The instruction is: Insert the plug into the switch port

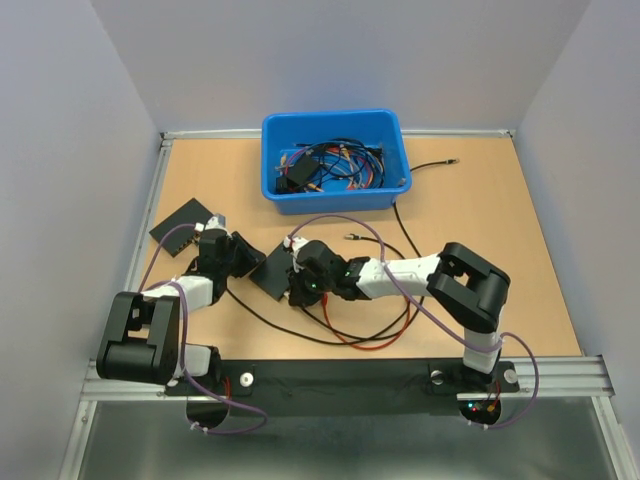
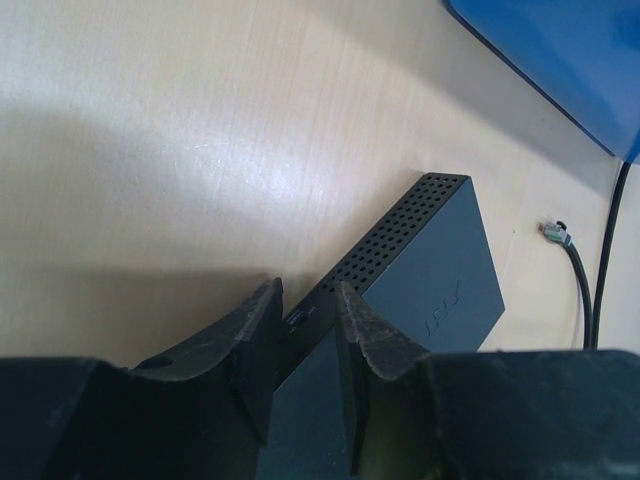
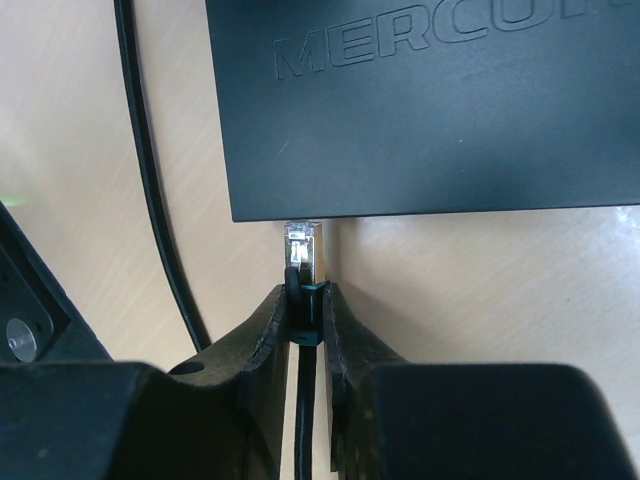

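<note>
On the table (image 3: 480, 280), the switch (image 3: 430, 110) reads "MERCU", plug (image 3: 303, 248) at its edge.

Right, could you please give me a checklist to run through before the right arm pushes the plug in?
1. Plug held in right gripper: ok.
2. Left gripper clamped on the switch: not ok, it is still part open around the edge.
3. Plug tip lined up with a port: cannot tell, the switch's edge hides the ports.
4. Plug seated: not ok, its body shows outside the switch.
5. Black cable clear of the plug: ok, it lies to one side.
</note>
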You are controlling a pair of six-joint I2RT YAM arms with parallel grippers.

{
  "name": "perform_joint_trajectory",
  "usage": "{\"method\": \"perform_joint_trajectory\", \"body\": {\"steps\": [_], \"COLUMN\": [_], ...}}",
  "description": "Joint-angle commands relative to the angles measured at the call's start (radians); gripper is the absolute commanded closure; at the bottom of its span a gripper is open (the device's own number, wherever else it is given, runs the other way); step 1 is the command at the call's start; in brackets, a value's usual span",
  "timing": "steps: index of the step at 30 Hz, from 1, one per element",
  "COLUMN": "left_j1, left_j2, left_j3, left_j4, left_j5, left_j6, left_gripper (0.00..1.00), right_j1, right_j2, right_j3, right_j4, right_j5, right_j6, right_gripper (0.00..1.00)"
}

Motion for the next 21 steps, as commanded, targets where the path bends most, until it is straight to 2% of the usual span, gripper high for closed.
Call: {"method": "perform_joint_trajectory", "body": {"steps": [1, 10, 21], "left_j1": [-0.009, -0.01, -0.018], "left_j2": [-0.03, -0.035, -0.04], "left_j3": [-0.006, -0.008, -0.014], "left_j4": [0.023, 0.023, 0.023], "left_j5": [-0.009, -0.01, -0.002], "left_j6": [0.02, 0.02, 0.026], "left_gripper": [0.62, 0.62, 0.62], "right_j1": [0.021, 0.026, 0.026], "right_j2": [0.018, 0.012, 0.06], "right_j3": [0.048, 0.034, 0.103], "right_j4": [-0.007, -0.023, -0.07], "right_j5": [0.013, 0.041, 0.059], "right_j6": [0.01, 0.029, 0.029], "right_gripper": [0.99, 1.0, 1.0]}}
